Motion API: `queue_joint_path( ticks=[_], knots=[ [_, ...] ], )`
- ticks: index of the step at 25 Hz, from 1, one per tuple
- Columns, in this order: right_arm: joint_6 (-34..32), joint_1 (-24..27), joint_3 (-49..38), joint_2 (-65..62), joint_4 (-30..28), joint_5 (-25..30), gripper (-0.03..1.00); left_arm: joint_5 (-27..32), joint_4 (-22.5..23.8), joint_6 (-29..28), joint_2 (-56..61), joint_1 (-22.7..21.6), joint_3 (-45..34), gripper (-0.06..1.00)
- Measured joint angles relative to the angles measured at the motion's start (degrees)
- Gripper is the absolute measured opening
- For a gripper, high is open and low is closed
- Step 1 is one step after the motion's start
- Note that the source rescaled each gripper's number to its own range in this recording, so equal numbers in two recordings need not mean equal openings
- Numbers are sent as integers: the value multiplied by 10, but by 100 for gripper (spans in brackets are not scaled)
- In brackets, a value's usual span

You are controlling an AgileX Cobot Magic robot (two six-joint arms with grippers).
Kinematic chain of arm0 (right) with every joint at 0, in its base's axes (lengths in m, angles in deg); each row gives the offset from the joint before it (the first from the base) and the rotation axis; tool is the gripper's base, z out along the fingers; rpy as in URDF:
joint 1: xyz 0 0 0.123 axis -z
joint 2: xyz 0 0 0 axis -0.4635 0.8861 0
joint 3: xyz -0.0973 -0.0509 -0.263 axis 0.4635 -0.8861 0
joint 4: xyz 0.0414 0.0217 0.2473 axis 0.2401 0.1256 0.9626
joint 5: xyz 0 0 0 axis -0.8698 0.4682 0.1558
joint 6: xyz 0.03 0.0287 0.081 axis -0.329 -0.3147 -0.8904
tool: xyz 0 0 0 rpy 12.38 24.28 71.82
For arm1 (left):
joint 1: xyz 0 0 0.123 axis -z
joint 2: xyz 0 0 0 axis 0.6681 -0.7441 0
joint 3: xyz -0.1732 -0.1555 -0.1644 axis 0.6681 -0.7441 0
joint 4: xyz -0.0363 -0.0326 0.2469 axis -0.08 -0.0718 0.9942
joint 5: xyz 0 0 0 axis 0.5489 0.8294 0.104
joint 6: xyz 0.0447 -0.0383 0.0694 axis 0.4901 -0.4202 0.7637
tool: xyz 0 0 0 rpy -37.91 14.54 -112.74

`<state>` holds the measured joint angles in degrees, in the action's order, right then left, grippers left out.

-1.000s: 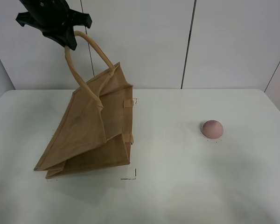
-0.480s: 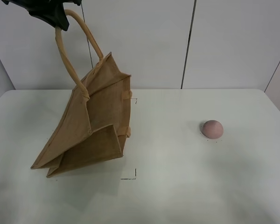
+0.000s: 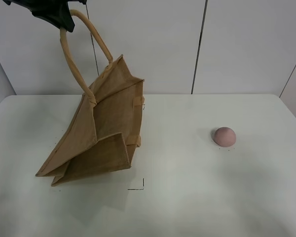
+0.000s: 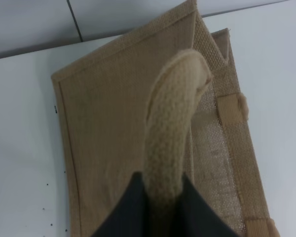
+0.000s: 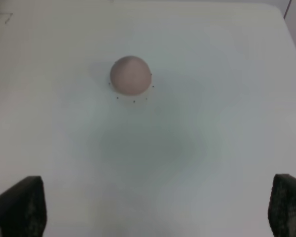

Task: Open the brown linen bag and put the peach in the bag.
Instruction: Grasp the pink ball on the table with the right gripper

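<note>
Left gripper point(image 3: 53, 14), seen at the upper left of the exterior high view, is clamped on one beige loop handle point(image 3: 69, 54) of the brown linen bag point(image 3: 111, 123). In the left wrist view its dark fingers point(image 4: 121, 215) are pressed against both sides of that handle point(image 4: 170, 128). The bag is hung from the handle and tilted: its top edge is raised toward the wall panels point(image 3: 148, 44), while its lower left corner is rested on the white counter point(image 3: 197, 192). The side gusset is shown partly folded, and the mouth is wide open. The right gripper point(image 5: 153, 202) is shown only in the right wrist view, with its two dark fingertips point(image 5: 19, 207) spread wide apart and nothing held between them. The peach point(image 3: 224, 136) is set on the counter well to the right of the bag, apart from both grippers; in the right wrist view the peach point(image 5: 130, 75) is seen untouched. Small black corner marks point(image 3: 139, 186) are printed on the counter near the bag's base.
</note>
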<state>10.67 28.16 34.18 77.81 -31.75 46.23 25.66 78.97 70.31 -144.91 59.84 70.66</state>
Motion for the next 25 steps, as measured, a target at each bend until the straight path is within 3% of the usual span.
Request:
queue_joint_path(
  ticks=[12,20,25],
  knots=[
    [-6,0,117,513,7,-60,100,1,-2,1,0,0,0,0],
    [-6,0,321,858,8,-78,100,1,-2,1,0,0,0,0],
    [14,-3,464,1001,17,-65,100,1,-2,1,0,0,0,0]
  ],
)
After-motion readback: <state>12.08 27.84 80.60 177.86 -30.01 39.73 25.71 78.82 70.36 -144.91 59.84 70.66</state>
